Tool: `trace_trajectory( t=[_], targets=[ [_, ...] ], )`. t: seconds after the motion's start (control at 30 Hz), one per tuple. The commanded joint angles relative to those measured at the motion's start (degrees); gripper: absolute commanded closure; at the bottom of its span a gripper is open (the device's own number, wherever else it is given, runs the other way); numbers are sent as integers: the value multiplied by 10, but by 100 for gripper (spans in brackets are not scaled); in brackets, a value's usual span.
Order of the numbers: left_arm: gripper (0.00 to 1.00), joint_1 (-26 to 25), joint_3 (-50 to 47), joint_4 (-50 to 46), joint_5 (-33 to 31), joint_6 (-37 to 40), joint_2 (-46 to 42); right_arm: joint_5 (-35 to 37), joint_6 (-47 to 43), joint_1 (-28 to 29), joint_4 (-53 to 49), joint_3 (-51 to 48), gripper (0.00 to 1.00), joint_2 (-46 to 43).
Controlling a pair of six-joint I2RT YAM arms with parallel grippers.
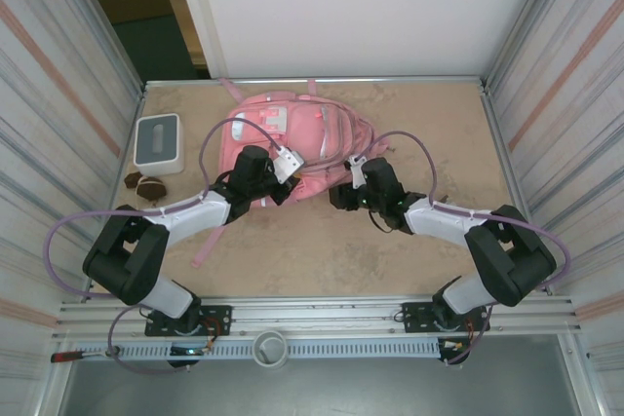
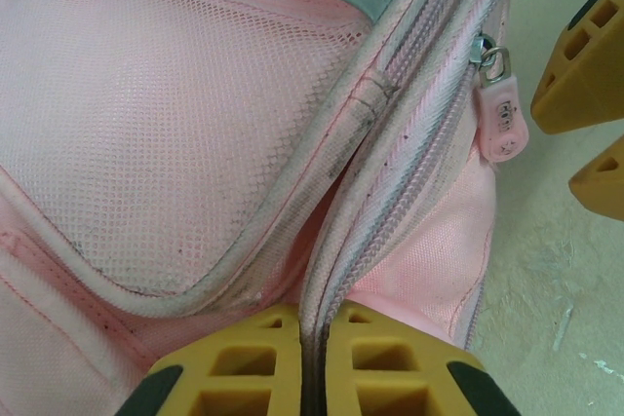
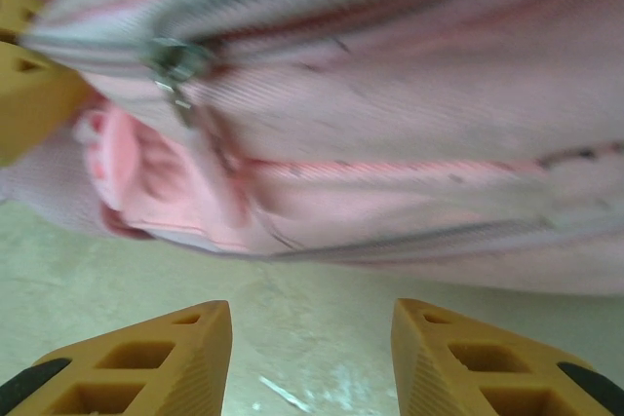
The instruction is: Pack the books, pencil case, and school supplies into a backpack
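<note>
The pink backpack (image 1: 292, 133) lies flat at the back middle of the table. My left gripper (image 1: 283, 194) is at its near edge, shut on the backpack's zippered seam (image 2: 336, 241); in the left wrist view the two yellow fingers (image 2: 244, 367) pinch that seam between them. A pink zipper pull (image 2: 503, 119) hangs to the right of it. My right gripper (image 1: 338, 197) stands open just off the backpack's (image 3: 409, 114) near edge, over bare table, its fingers (image 3: 156, 358) apart with nothing between them. A metal zipper slider (image 3: 171, 60) shows blurred. The books, pencil case and school supplies are out of view.
A white box with a grey top (image 1: 159, 143) stands at the left, with small dark brown lumps (image 1: 146, 184) in front of it. A pink strap (image 1: 208, 241) trails toward the near edge. Ribbed walls close in both sides.
</note>
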Motion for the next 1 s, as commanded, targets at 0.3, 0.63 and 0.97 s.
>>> trace_trajectory(
  t=[0.3, 0.63, 0.97],
  targets=[
    [100, 9, 13, -1, -1, -25, -23, -22, -3, 1, 63, 22, 60, 13],
    [100, 9, 14, -2, -1, -25, -21, -31, -3, 5, 75, 47, 66, 45],
    [100, 10, 12, -3, -6, -22, -24, -7, 3, 9, 80, 43, 90, 51]
  ],
)
